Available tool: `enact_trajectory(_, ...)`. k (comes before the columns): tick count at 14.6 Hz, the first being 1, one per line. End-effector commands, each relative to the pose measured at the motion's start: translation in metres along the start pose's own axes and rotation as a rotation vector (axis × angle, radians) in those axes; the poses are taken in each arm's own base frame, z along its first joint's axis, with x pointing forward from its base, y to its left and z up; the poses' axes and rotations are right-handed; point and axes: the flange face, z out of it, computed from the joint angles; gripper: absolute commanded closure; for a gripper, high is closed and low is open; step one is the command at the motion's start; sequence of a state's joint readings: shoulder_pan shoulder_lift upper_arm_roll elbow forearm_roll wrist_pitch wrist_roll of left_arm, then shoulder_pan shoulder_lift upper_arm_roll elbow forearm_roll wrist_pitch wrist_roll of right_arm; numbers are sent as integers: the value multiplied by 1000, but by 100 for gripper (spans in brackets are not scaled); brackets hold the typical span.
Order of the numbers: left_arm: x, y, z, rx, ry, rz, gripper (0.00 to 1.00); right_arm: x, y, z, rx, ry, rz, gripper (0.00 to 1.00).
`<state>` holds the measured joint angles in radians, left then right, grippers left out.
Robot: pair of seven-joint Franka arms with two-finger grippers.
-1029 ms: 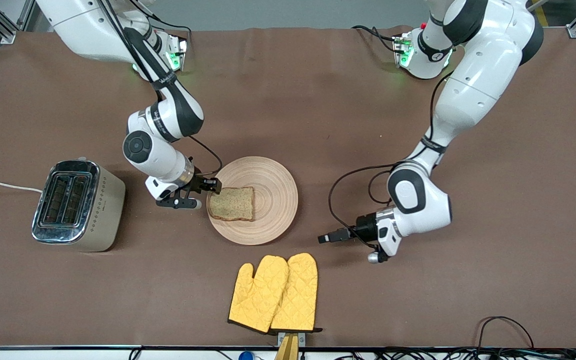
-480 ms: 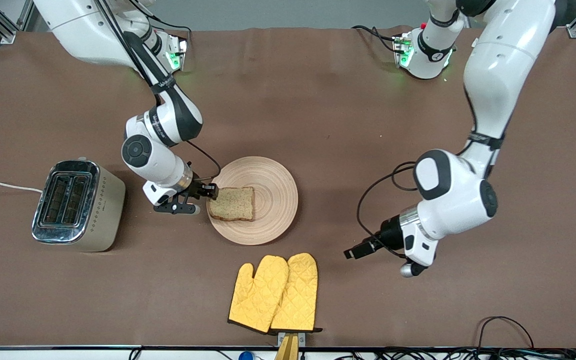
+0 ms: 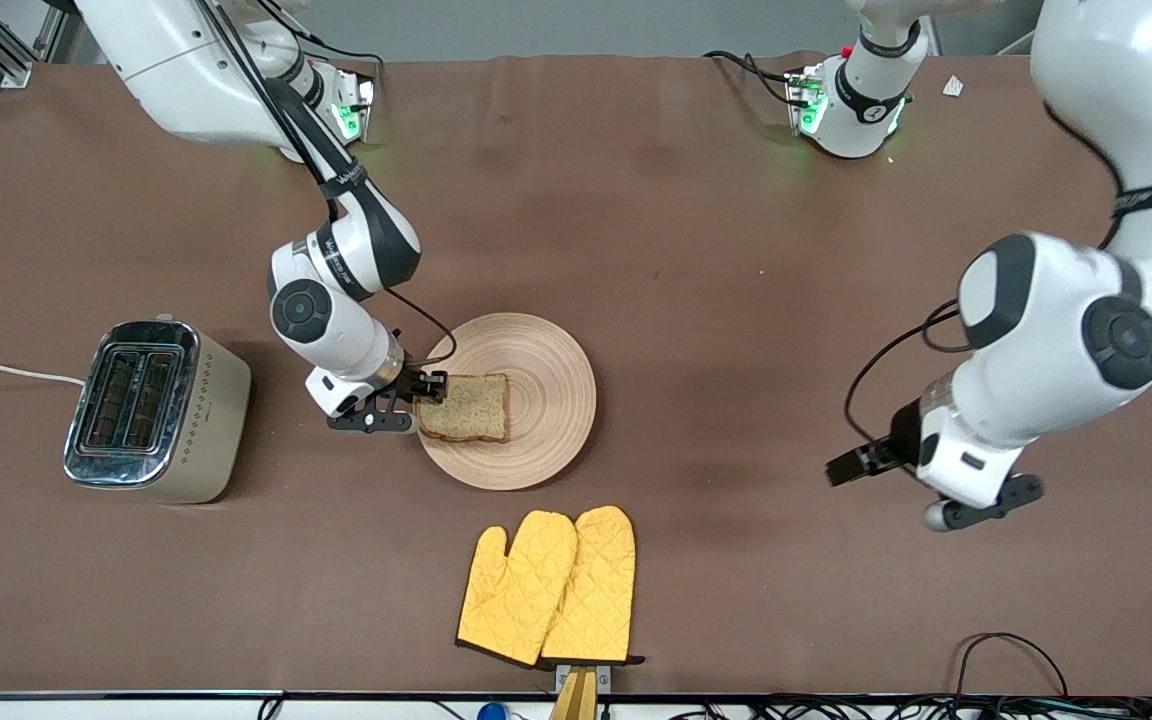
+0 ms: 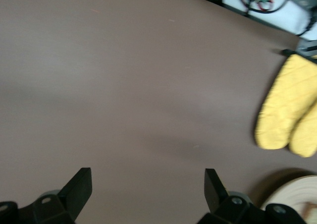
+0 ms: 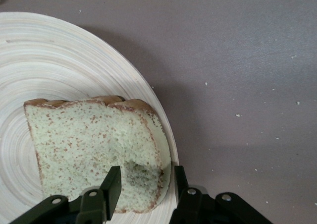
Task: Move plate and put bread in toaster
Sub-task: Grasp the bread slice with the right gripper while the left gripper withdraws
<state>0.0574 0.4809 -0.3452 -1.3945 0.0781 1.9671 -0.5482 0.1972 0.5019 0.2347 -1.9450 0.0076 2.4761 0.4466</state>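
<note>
The bread [image 3: 464,407] lies on the wooden plate [image 3: 548,395], at the rim toward the toaster [image 3: 151,410]. My right gripper [image 3: 423,395] is low at that rim. In the right wrist view its jaws [image 5: 147,177] are partly apart and straddle the bread's [image 5: 89,140] corner: one finger over the slice, the other just outside the plate's rim [image 5: 59,60]. My left gripper [image 3: 844,470] is open and empty, up over bare table toward the left arm's end; its wrist view [image 4: 148,179] shows only tablecloth between the fingers and the plate's edge [image 4: 297,194] at one corner.
A pair of yellow oven mitts [image 3: 548,585] lies nearer the front camera than the plate, also in the left wrist view [image 4: 290,115]. The toaster's white cord [image 3: 6,370] runs off the right arm's end of the table. Cables lie along the front edge.
My left arm has swung away from the plate toward its own end of the table and risen. My right gripper has shifted slightly onto the bread's edge.
</note>
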Motion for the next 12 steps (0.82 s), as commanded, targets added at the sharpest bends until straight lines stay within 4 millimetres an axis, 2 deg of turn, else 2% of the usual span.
enact_trajectory(1,-12,-31,-54,101,18,52,0,3,-1,3,-23,7,-1,56)
enact_trajectory(3,-22,-52,-99,125,18,74,0,4,2,4,-34,12,-8,63)
enact_trajectory(6,-44,-64,-151,151,27,119,0,5,4,4,-41,17,-14,78)
enact_trajectory(9,-53,-77,-180,159,42,159,0,5,4,4,-41,17,-14,97)
enact_trajectory(12,-57,-96,-196,115,33,157,0,9,3,-1,-40,16,-8,100)
